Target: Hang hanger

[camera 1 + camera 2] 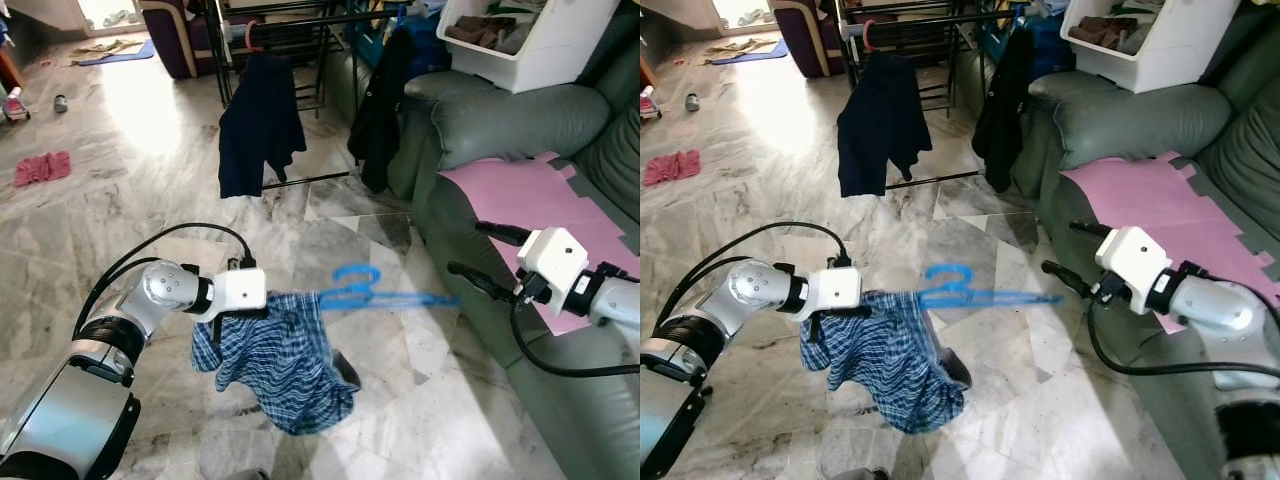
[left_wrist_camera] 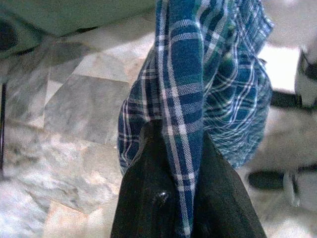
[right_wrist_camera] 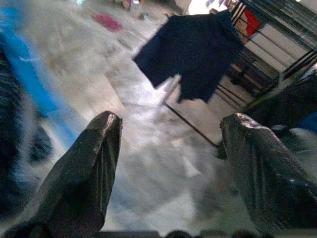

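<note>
Blue hanger [image 1: 375, 292], blurred, hangs mid-air above the marble floor [image 1: 150, 190] between both arms, a blue plaid shirt [image 1: 285, 365] draped from its left end. Left gripper [image 2: 183, 163] fingers clenched on the shirt cloth. Right gripper [image 1: 478, 257] fingers spread wide, holding nothing, just beside the hanger's right tip; contact unclear.

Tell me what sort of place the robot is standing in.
Most likely a home living room used for drying laundry: a grey-green leather sofa, a black metal clothes rack with a dark navy pair of shorts hanging from it, and a polished marble-tile floor.
</note>
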Controlling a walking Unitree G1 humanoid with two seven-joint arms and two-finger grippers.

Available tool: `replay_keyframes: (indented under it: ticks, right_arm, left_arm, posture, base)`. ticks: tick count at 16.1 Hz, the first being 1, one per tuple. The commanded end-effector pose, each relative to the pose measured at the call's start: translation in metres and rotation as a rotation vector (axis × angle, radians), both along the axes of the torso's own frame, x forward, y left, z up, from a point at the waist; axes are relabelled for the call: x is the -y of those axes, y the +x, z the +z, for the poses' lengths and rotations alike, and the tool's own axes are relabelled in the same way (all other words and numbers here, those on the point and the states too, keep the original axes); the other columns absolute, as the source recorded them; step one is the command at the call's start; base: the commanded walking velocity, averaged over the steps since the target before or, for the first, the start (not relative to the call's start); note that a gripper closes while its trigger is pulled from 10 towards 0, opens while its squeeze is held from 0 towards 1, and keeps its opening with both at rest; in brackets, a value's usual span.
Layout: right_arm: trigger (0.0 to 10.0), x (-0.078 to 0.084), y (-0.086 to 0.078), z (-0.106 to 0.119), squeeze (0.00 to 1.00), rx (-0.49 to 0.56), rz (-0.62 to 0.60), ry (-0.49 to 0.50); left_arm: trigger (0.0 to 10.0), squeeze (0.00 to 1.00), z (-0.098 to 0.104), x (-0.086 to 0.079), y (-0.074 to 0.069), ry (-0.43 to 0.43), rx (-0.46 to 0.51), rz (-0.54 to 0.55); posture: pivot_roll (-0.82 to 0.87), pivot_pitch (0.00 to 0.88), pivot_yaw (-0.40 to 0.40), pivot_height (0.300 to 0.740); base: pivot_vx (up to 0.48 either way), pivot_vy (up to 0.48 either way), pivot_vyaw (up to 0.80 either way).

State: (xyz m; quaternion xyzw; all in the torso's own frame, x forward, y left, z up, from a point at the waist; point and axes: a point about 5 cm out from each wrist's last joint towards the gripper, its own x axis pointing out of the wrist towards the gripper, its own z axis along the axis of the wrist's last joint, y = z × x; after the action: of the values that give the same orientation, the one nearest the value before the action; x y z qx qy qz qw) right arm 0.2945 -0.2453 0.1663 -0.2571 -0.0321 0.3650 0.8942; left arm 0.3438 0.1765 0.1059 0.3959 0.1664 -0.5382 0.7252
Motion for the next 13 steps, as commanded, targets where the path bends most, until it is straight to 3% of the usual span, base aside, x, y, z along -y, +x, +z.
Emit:
replay_keyframes:
  ticks: [1,3,4,6,8,10,13]
  right_arm:
    - [10.0,-0.009,-0.007,-0.008,1.0,-0.054,0.009,0.095]
    - [10.0,-0.021,-0.013,-0.016,1.0,-0.107,0.032,0.206]
    - [10.0,-0.033,-0.019,-0.025,1.0,-0.181,0.049,0.316]
    - [10.0,-0.038,-0.023,-0.035,1.0,-0.231,0.064,0.312]
    - [10.0,-0.044,-0.021,-0.044,1.0,-0.261,0.05,0.321]
    - [10.0,-0.044,-0.016,-0.044,1.0,-0.253,0.018,0.328]
    - [10.0,-0.047,-0.009,-0.043,1.0,-0.239,0.0,0.348]
  left_arm:
    - [0.0,0.0,0.009,-0.003,0.007,-0.099,0.001,0.106]
    - [0.0,0.0,0.018,-0.004,0.016,-0.164,0.023,0.192]
    - [0.0,0.0,0.025,-0.001,0.021,-0.248,0.018,0.257]
    - [0.0,0.0,0.028,0.005,0.022,-0.317,0.003,0.242]
    - [0.0,0.0,0.043,0.02,0.021,-0.407,0.031,0.122]
    - [0.0,0.0,0.049,0.025,0.019,-0.431,0.037,0.052]
    - [0.0,0.0,0.058,0.029,0.014,-0.393,0.115,-0.073]
  posture:
    - [-0.05,0.079,0.026,0.74]
    - [-0.04,0.081,0.029,0.74]
    - [-0.04,0.082,0.032,0.74]
    - [-0.04,0.085,0.035,0.74]
    - [-0.04,0.087,0.028,0.74]
    - [-0.03,0.084,0.025,0.74]
    - [-0.02,0.082,0.021,0.74]
  base:
    - [0.0,0.0,0.0]
    - [0.0,0.0,0.0]
    - [0.0,0.0,0.0]
    - [0.0,0.0,0.0]
    - [0.0,0.0,0.0]
    - [0.0,0.0,0.0]
    - [0.0,0.0,0.0]
